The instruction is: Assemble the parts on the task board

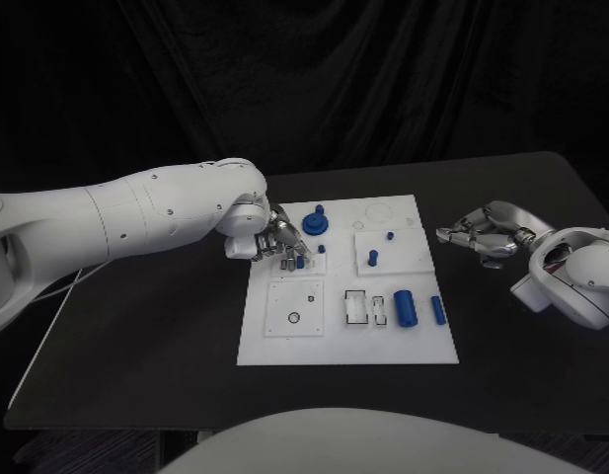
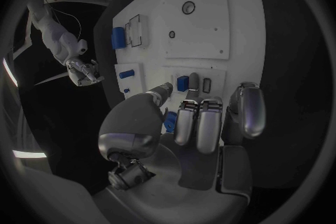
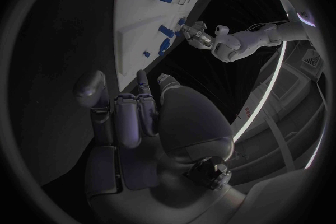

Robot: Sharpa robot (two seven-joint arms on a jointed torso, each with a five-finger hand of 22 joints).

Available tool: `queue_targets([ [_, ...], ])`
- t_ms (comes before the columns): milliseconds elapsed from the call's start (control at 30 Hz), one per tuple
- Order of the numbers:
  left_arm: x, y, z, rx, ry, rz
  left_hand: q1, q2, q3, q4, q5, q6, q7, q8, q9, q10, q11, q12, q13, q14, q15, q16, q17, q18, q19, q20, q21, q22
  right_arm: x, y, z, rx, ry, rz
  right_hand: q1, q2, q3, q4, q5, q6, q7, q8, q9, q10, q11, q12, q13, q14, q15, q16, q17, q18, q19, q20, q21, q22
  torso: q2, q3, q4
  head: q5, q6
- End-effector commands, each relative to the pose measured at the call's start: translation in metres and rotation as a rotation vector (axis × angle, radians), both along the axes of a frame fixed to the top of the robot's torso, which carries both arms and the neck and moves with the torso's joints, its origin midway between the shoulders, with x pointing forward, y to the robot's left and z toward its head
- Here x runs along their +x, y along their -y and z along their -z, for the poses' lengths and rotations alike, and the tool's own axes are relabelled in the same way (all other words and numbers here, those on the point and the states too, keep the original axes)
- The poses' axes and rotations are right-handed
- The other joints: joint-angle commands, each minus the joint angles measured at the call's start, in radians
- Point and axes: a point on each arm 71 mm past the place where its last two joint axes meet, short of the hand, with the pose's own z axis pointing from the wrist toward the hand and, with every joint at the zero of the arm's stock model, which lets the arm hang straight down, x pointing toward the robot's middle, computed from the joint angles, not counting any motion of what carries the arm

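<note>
The left hand (image 1: 278,240) hangs over the left edge of the task board (image 1: 346,326), its fingers (image 2: 198,123) pointing down at the small recessed panel in the board's upper left part. In the left wrist view a small blue part (image 2: 170,121) shows between the thumb and the neighbouring fingers, but whether the hand grips it or only hovers beside it I cannot tell. Just ahead of the fingertips in that view stands a short blue block (image 2: 182,83) in the panel, with one grey fingertip beside it.

The right hand (image 1: 482,234) is off the board, above the black counter (image 1: 532,365) just beyond the board's right edge. Its fingers (image 3: 129,117) are curled in together with nothing between them, a clenched hand that holds no part.

The board lies in the middle of the counter. On it, in the head view, a round blue knob (image 1: 316,219) stands near the top, close to the left hand. A small blue peg (image 1: 390,236) and a slightly larger blue peg (image 1: 372,258) stand upright in the square plate to the right. In the lower right part lie a thick blue cylinder (image 1: 406,307) and, just beside it, a thinner blue rod (image 1: 438,311), both lengthwise. Left of them are two rectangular slots (image 1: 365,308), and further left a square plate with a dark ring (image 1: 296,318).
</note>
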Motion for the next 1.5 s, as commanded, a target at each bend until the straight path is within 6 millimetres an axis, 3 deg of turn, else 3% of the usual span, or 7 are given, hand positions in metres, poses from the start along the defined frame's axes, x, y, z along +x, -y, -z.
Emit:
queue_targets([
  [33,-0.006,-0.004,0.013,0.053,-0.028,0.031,-0.009,-0.002,-0.013,0.004,-0.01,-0.003,0.008,-0.015,-0.001,0.104,0.007,0.003,0.263,0.105,0.008,0.003,0.263,0.017,-0.002,0.005,-0.005,0.091,-0.001,0.001,0.003,-0.011,-0.023,0.003,0.011,-0.003,0.002,-0.004,0.004,0.006,-0.002,-0.004,-0.002,-0.005,0.0,-0.003,0.05,0.03,-0.004,-0.006,0.159,0.015,-0.006,0.002,-0.003,0.119,0.001,0.0005,0.0,0.0,0.0],
  [267,-0.007,-0.006,0.012,0.039,0.0,0.009,-0.022,0.001,-0.066,0.04,-0.055,0.011,0.006,-0.017,-0.003,0.104,0.006,0.003,0.263,0.105,0.007,0.003,0.263,0.013,0.017,0.005,0.006,0.105,-0.002,0.001,0.004,-0.011,-0.025,0.003,0.011,-0.003,0.002,-0.004,0.004,0.006,-0.002,-0.004,-0.002,-0.005,0.0,-0.003,0.05,0.03,-0.004,-0.006,0.159,0.015,-0.006,0.002,-0.003,0.119,0.001,0.0004,0.0005,-0.001,0.0],
  [433,-0.01,-0.008,0.008,-0.011,0.073,-0.032,0.001,0.003,-0.101,0.057,-0.054,0.042,-0.01,0.031,0.031,0.104,-0.007,0.003,0.263,0.105,-0.005,0.003,0.263,0.006,0.048,-0.005,0.027,0.126,-0.002,0.003,0.003,-0.007,-0.016,0.006,0.009,-0.005,0.0,-0.001,0.007,0.006,-0.001,-0.004,-0.002,-0.004,0.0,-0.003,0.05,0.03,-0.004,-0.006,0.159,0.015,-0.006,0.002,-0.004,0.118,0.001,-0.0001,0.0005,-0.004,0.0],
  [867,-0.024,-0.029,-0.021,-0.019,0.257,-0.02,0.078,-0.001,-0.169,0.095,-0.002,0.065,-0.042,0.149,0.112,0.104,-0.038,0.003,0.263,0.105,-0.034,0.003,0.263,-0.005,0.093,-0.034,0.057,0.156,-0.003,0.008,0.001,0.001,0.009,0.019,-0.002,-0.007,-0.007,0.004,0.007,0.009,0.0,-0.005,-0.002,-0.002,0.001,-0.002,0.052,0.031,-0.003,-0.005,0.16,0.014,-0.003,0.002,0.003,0.12,0.0,-0.0019,0.0008,0.002,0.0],
  [1000,-0.02,-0.044,-0.036,-0.008,0.299,-0.049,0.093,0.0,-0.204,0.134,0.014,0.092,-0.062,0.216,0.157,0.104,-0.055,0.003,0.263,0.105,-0.05,0.003,0.263,-0.01,0.111,-0.048,0.07,0.169,-0.003,0.008,0.0,0.003,0.014,0.019,-0.003,-0.007,-0.008,0.004,0.007,0.01,0.0,-0.004,-0.002,-0.002,0.001,-0.002,0.052,0.032,-0.003,-0.004,0.16,0.014,-0.002,0.002,0.005,0.121,-0.002,0.0001,-0.001,0.004,0.0],
  [1300,0.001,-0.06,-0.046,0.045,0.306,-0.08,0.119,0.007,-0.218,0.148,0.051,0.085,-0.068,0.246,0.186,0.104,-0.062,0.003,0.263,0.105,-0.056,0.003,0.263,-0.01,0.114,-0.056,0.07,0.172,-0.002,0.006,0.001,0.004,0.015,0.012,-0.004,-0.007,-0.008,0.004,0.007,0.01,0.0,-0.004,-0.002,-0.002,0.001,-0.002,0.052,0.032,-0.003,-0.004,0.16,0.014,-0.002,0.002,0.004,0.121,0.001,0.0011,0.006,-0.001,0.0],
  [1500,0.015,-0.061,-0.043,0.067,0.293,-0.08,0.133,0.012,-0.216,0.144,0.053,0.083,-0.069,0.251,0.191,0.104,-0.063,0.003,0.263,0.105,-0.058,0.003,0.263,-0.009,0.111,-0.057,0.066,0.17,-0.002,0.006,0.002,0.003,0.01,0.01,-0.004,-0.007,-0.008,0.004,0.008,0.01,0.0,-0.004,-0.002,-0.002,0.001,-0.002,0.052,0.032,-0.003,-0.004,0.16,0.014,-0.003,0.002,0.003,0.12,0.002,-0.0002,0.0026,0.0,0.0],
])
